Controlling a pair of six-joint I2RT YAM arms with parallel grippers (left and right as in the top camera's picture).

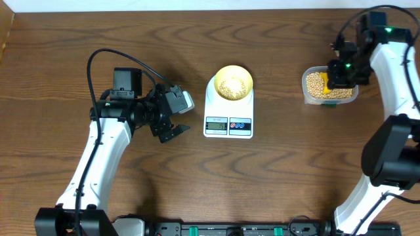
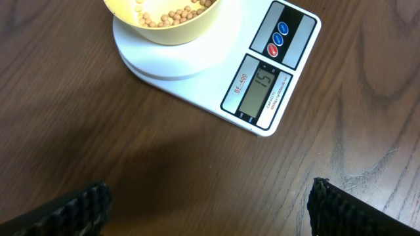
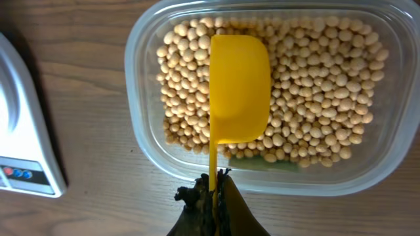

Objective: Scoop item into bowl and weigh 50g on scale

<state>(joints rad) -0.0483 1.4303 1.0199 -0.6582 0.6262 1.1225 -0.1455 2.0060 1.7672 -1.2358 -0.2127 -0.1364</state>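
Right pincer point(image 3: 213, 193) clamped tight on the yellow scoop point(image 3: 239, 88), over the beans point(image 3: 315, 98) in the clear tub point(image 3: 141, 151), right of the scale point(image 1: 228, 124). Left pincer point(image 1: 172, 131) gapes wide, empty, left of the scale. The bowl point(image 1: 233, 82) sits on the scale with some beans inside.

Centre blocked: scale point(image 1: 228, 108) with bowl point(image 1: 233, 82) on its back half; display and buttons uncovered in front. Bare counter point(image 1: 275, 177) all around the scale. Left claw point(image 2: 209, 213) sits just left of the scale's front corner, jaws spread wide, nothing between them, only counter wood below. Clear strip of counter between scale and tub point(image 1: 307, 84), passable. Tub opening crowded: scoop point(image 3: 239, 88) lies over the beans point(image 3: 315, 98) down the middle, room on either side of it. Right claw point(image 3: 211, 190) clamped on the scoop handle at the tub's near rim; the right arm overhangs the tub from above.
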